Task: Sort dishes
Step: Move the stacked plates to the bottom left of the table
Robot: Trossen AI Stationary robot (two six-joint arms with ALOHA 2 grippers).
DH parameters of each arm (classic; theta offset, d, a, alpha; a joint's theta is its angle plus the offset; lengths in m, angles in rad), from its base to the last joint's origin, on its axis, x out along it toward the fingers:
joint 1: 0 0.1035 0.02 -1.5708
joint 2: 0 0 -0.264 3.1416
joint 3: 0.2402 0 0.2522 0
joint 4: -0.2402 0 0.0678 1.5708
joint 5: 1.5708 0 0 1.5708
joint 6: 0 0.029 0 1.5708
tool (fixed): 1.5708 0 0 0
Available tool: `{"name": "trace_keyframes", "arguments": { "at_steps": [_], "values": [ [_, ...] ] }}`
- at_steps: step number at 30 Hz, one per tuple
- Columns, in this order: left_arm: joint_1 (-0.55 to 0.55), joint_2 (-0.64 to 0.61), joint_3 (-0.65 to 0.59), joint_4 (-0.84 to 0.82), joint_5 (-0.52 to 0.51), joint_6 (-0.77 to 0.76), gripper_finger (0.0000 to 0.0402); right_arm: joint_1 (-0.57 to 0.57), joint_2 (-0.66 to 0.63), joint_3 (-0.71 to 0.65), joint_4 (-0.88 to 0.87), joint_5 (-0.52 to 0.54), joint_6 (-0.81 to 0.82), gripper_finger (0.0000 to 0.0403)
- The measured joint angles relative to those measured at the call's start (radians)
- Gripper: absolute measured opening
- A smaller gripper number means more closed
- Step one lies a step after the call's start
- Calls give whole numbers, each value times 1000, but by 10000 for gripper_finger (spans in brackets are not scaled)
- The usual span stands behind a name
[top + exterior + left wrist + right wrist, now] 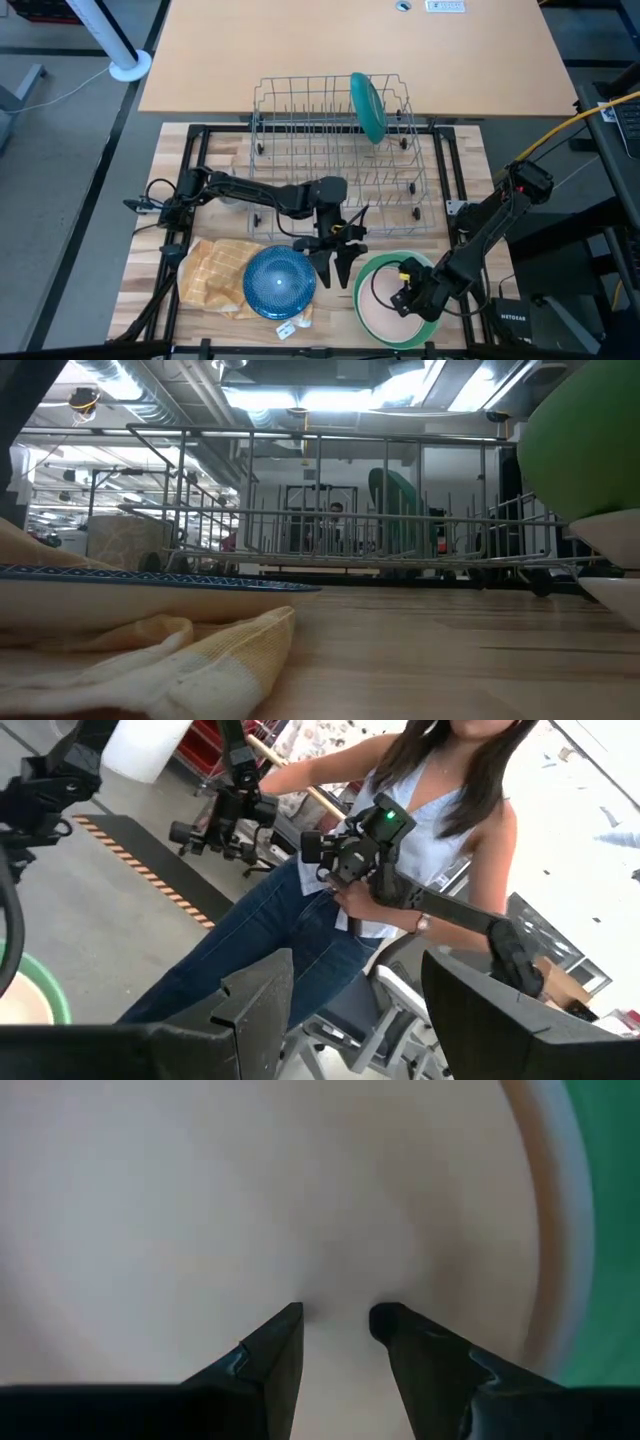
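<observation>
The right gripper [402, 297], fingers slightly parted and holding nothing, points straight down into the peach dish [385, 312] nested in the green bowl [433, 326] at the table's front edge. The left gripper [336, 252], parted and empty, hovers just beside, farther from that stack.

Light butcher-block wooden table [455, 160], a dark frame along its edges. Directly on it: grey wire dish rack [300, 150] at the far middle, on small feet; yellow-orange checked cloth [215, 272] crumpled at the near left; stacked green and pale bowls at the near right. A tan tabletop [300, 50] adjoins behind.
</observation>
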Motion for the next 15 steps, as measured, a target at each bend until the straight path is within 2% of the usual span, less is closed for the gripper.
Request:
{"name": "trace_keyframes", "arguments": {
  "at_steps": [4, 8, 15],
  "values": [
    [-7, 0, 0, -142, -23, 182, 211, 0, 0, -1, -3, 2, 31, 152],
    [-25, 1, 0, -258, -99, 456, 211, 0, 1, -1, 3, 12, 79, 152],
    [-64, 1, 0, -429, -318, 846, 211, -1, 1, -4, 43, 26, 89, 152]
  ]
}}
